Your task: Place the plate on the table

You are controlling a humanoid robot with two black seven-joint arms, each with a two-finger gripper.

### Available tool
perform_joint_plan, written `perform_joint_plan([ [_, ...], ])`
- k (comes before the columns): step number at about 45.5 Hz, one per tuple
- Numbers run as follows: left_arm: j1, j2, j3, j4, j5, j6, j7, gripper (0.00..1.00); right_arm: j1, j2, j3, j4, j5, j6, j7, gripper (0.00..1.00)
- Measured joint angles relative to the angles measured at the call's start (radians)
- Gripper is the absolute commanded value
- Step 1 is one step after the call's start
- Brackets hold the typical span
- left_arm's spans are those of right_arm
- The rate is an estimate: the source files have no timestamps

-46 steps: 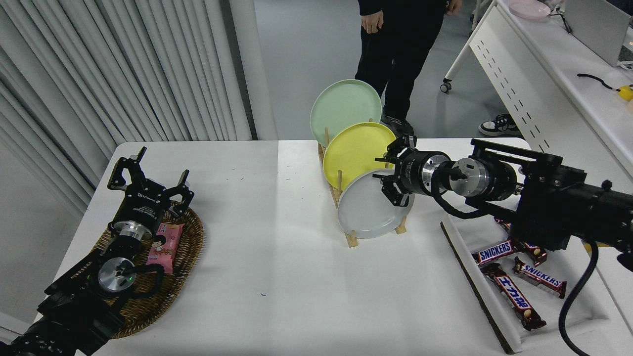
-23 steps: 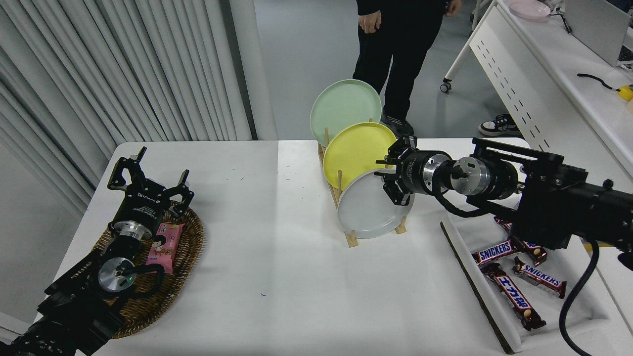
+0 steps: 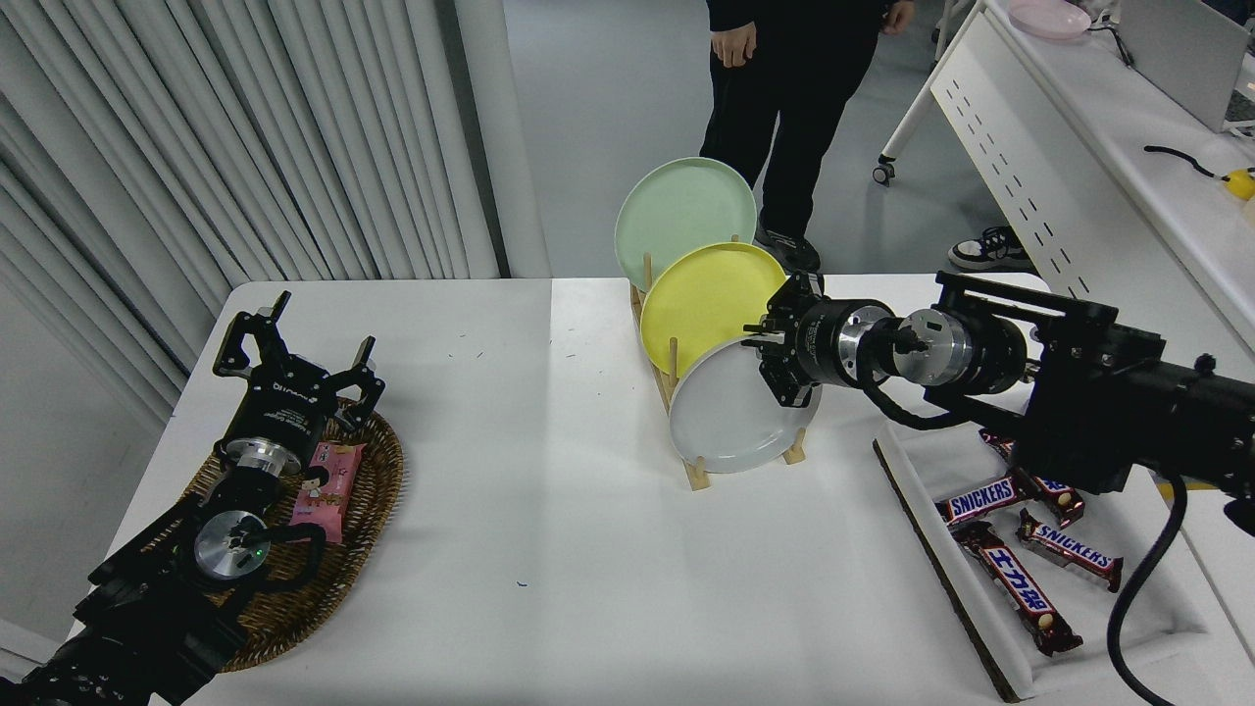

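Now at the wooden rack (image 3: 698, 475), the right gripper (image 3: 775, 365) reaches the upper right rim of the light-grey plate (image 3: 730, 412), which stands on edge in the rack's nearest slot, in front of the yellow plate (image 3: 701, 299). Whether its fingers have closed on the rim cannot be told. This looks like the grasping step; next comes lifting the plate clear and laying it on the white table (image 3: 549, 549). The left gripper (image 3: 294, 368) sits parked, fingers spread, over a wicker basket (image 3: 377, 471).

Yellow plate (image 3: 708, 299) and pale green plate (image 3: 683, 211) stand in wooden rack (image 3: 692, 471).
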State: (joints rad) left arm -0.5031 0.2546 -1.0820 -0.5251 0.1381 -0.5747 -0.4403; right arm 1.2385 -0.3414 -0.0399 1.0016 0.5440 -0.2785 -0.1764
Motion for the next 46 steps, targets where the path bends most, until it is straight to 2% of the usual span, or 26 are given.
perform_joint_plan([
  [6, 0.000, 0.000, 0.000, 0.000, 0.000, 0.000, 0.000, 1.00, 0.001, 0.000, 0.003, 0.000, -0.002, 0.000, -0.002, 0.00],
  [26, 0.000, 0.000, 0.000, 0.000, 0.000, 0.000, 0.000, 1.00, 0.015, -0.018, 0.035, 0.007, -0.008, 0.001, -0.055, 0.00],
  [46, 0.000, 0.000, 0.000, -0.001, 0.000, 0.000, 0.000, 1.00, 0.125, -0.123, 0.038, 0.072, 0.003, 0.001, -0.130, 0.00],
])
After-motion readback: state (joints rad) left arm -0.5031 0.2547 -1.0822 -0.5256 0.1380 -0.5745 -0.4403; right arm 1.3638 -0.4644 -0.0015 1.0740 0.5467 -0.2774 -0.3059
